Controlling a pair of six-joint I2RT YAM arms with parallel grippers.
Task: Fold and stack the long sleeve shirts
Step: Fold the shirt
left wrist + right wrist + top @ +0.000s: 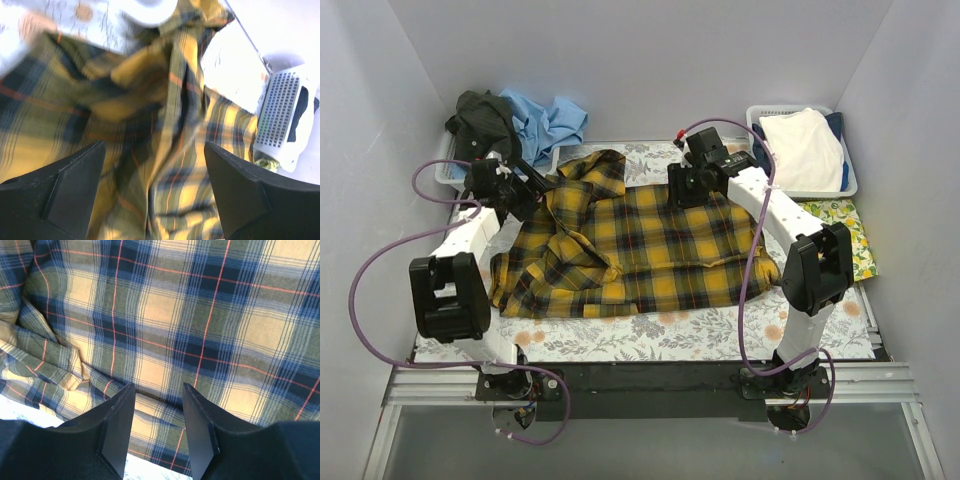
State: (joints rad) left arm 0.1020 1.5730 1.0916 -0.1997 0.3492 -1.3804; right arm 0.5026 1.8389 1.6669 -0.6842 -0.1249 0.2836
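Left fingers (65,190) spread wide, right fingers (117,425) partly apart, both over the plaid shirt (650,250), neither pinching it. It lies spread out and rumpled on the counter (660,340). Back left, a bin (446,172) holds a heaped dark shirt (485,115) and blue shirt (552,120). Back right, a basket (825,192) holds white cloth (805,150).

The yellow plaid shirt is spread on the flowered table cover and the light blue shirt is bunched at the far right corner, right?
No: the light blue shirt is bunched at the far left corner, as the top view shows. The yellow plaid shirt is spread on the flowered table cover.
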